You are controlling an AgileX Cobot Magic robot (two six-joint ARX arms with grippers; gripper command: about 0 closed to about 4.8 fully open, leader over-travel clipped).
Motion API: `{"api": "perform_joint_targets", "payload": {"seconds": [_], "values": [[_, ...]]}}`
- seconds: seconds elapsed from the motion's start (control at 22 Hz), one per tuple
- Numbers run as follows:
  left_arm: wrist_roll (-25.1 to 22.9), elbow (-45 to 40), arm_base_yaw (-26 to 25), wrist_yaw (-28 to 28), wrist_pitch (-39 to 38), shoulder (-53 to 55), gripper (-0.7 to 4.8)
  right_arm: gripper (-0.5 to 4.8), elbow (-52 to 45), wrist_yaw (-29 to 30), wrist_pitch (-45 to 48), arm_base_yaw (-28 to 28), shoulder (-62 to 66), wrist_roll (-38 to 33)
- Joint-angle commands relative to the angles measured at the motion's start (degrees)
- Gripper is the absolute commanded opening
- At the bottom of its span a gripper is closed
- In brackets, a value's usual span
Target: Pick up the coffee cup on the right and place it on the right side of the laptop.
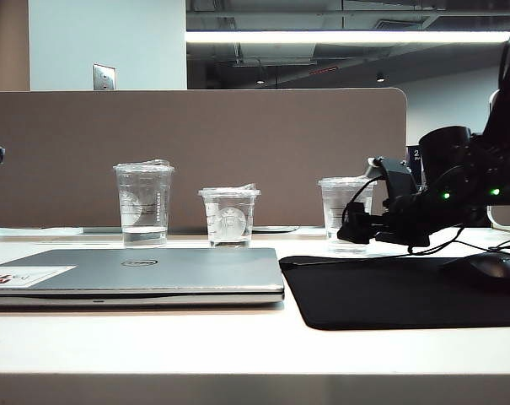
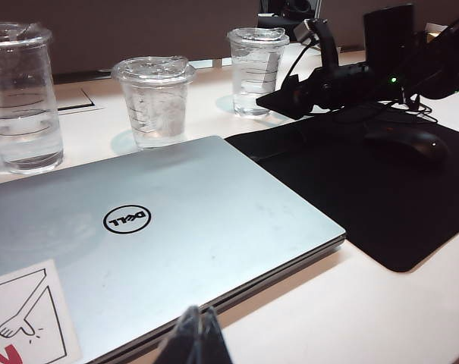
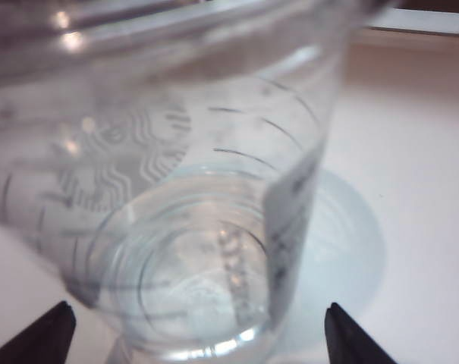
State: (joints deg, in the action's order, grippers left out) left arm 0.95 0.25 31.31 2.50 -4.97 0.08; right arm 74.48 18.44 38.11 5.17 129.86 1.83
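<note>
Right wrist view: coffee cup (image 3: 191, 227) upright, close between wide-spread fingertips (image 3: 39, 334) of right gripper (image 3: 195, 337), not grasped. In exterior view, standing on white table (image 1: 238, 346) behind black mat (image 1: 389, 291), to right of closed Dell laptop (image 1: 145, 270). Left gripper (image 2: 195, 337) above laptop's near edge, fingers pressed together, empty.

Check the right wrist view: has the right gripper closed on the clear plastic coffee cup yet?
No: the right gripper is open, its dark fingertips standing apart on either side of the clear plastic coffee cup without touching its wall.
</note>
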Motion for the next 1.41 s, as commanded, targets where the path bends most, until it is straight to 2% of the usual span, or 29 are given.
{"api": "perform_joint_targets", "payload": {"seconds": [0.05,0.55,1.09,1.41], "values": [[-0.1,0.2,-0.1,0.1,0.8,0.0,-0.05,4.79,1.7,0.9,1.2,0.5,0.8,0.2],[-0.1,0.2,-0.1,0.1,0.7,0.0,-0.05,4.79,3.1,0.7,10.1,1.2,5.1,0.1],[-0.1,0.2,-0.1,0.1,0.7,0.0,-0.05,4.79,3.4,-1.1,12.1,1.3,5.8,-0.2],[-0.1,0.2,-0.1,0.1,0.7,0.0,-0.05,4.79,7.0,-1.2,10.5,1.6,7.8,-2.2]]}}
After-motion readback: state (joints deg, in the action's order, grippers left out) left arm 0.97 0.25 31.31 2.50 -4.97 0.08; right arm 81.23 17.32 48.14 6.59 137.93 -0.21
